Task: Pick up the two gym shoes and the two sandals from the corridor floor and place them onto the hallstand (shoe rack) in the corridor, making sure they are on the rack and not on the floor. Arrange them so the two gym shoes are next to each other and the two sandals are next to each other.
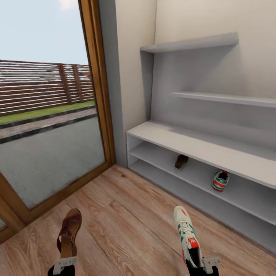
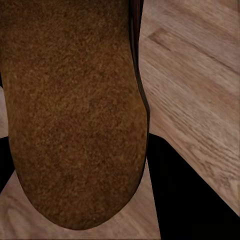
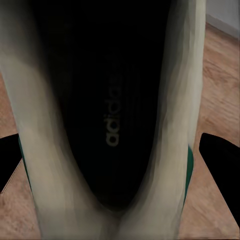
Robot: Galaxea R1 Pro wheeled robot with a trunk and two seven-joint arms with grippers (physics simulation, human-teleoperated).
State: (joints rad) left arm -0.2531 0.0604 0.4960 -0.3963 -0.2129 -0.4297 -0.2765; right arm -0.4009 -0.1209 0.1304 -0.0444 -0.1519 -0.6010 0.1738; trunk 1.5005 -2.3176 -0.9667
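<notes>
Left gripper [image 1: 65,264] clamped on heel of brown sandal [image 1: 69,233], toe pointing away toward glass door [image 1: 50,115]; sandal held clear above corridor floor [image 1: 126,226]. Seen from left wrist camera: underside or insole of same sandal [image 2: 75,110] as coarse brown surface, plank floor [image 2: 195,85] beyond; gripper fingers themselves hard to make out there, possibly the dark wedges at frame edges.

Right gripper [image 1: 201,264] closed on heel end of white gym shoe [image 1: 186,234], green side stripes and red-orange tongue patch visible, toe pointing forward toward hallstand [image 1: 199,143]. Right wrist camera looks straight into shoe opening [image 3: 112,115]: dark insole with printed lettering, white side walls, green trim at lower edges, wood floor [image 3: 217,90] behind.

Both held shoes well apart from each other, sandal on robot's left, sneaker on right.

Hallstand against far wall: flat top bare, two open tiers below. On upper tier: second sandal [image 1: 181,161] lying flat toward left-middle; second gym shoe [image 1: 220,180] further right, heel facing out, red-orange patch showing. The two on the shelf apart, not touching. Grey wall shelves [image 1: 191,44] above unit.
</notes>
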